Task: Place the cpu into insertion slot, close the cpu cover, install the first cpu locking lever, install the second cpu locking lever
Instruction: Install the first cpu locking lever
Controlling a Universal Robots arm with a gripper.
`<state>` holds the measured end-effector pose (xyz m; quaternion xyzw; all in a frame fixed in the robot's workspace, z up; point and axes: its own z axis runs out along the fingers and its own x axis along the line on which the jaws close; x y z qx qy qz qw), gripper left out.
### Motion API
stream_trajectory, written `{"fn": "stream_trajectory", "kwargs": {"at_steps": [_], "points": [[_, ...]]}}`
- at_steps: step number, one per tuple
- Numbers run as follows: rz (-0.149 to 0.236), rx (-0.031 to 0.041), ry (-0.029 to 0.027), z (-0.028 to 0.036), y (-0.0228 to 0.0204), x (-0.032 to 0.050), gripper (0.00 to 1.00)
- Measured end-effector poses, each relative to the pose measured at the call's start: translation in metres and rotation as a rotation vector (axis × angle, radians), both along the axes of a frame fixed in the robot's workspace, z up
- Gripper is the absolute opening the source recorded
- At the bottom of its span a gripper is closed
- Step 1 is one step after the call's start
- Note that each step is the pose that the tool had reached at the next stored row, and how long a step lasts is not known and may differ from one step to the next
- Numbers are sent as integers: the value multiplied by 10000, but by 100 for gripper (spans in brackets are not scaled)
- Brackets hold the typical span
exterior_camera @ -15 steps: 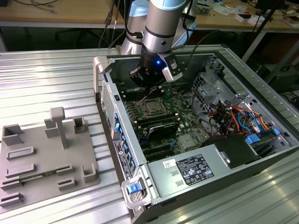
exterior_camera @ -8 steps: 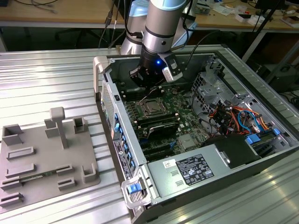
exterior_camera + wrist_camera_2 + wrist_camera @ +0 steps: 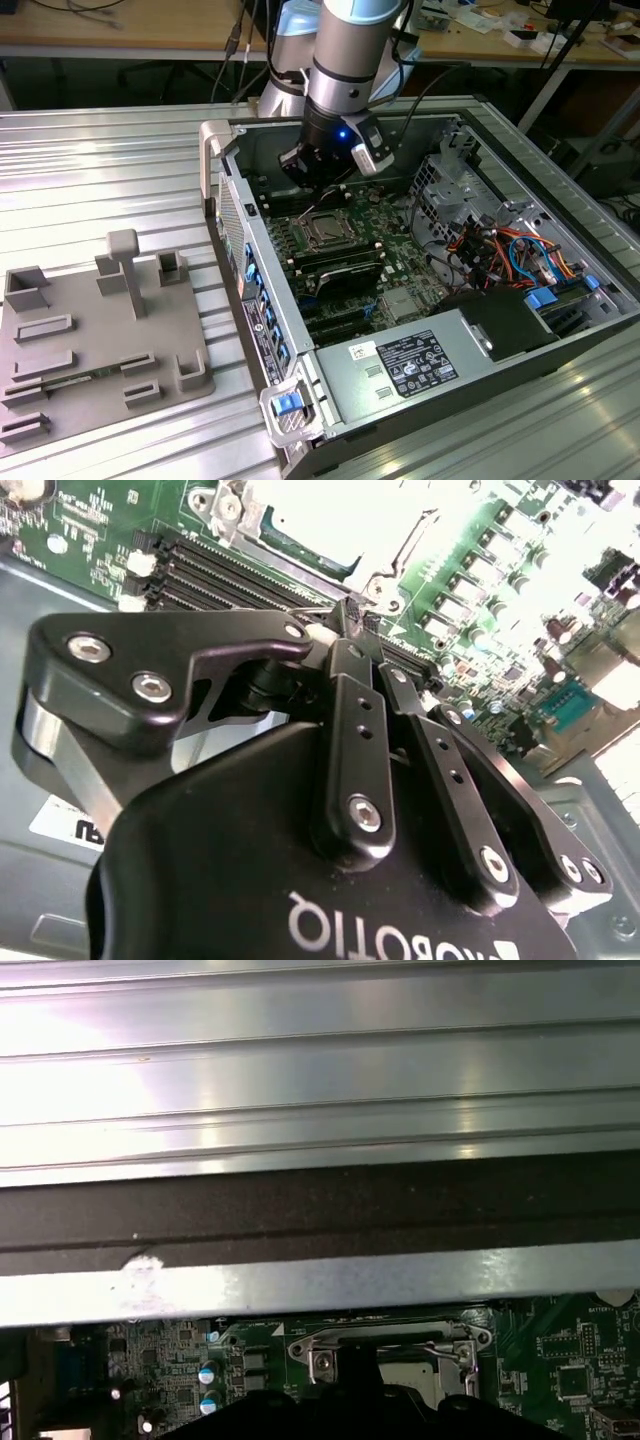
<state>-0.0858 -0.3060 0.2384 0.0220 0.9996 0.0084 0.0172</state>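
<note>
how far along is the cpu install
The cpu cover looks closed flat, so seating the chip and closing seem done. The gripper, shut, is at the cover's edge. I cannot tell whether either locking lever is latched, so both may be left.

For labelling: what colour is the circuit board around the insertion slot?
Green circuit board, clearest in the second wrist view.

A ribbed, silvery aluminium table (image 3: 100, 170) of long extruded slats carries an open black-and-grey metal desktop computer case (image 3: 255, 300) lying on its side. On the exterior view's left of the case, just beside its wall, a flat grey plastic fixture plate (image 3: 80, 300) with raised blocks and slots rests on the same slats.
</note>
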Motion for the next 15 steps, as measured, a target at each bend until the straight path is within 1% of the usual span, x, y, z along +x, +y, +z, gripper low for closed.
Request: {"fn": "stream_trajectory", "kwargs": {"at_steps": [7, 15], "points": [[44, 2, -1, -29, 17, 85, 11], [58, 0, 1, -30, 18, 87, 11]]}}
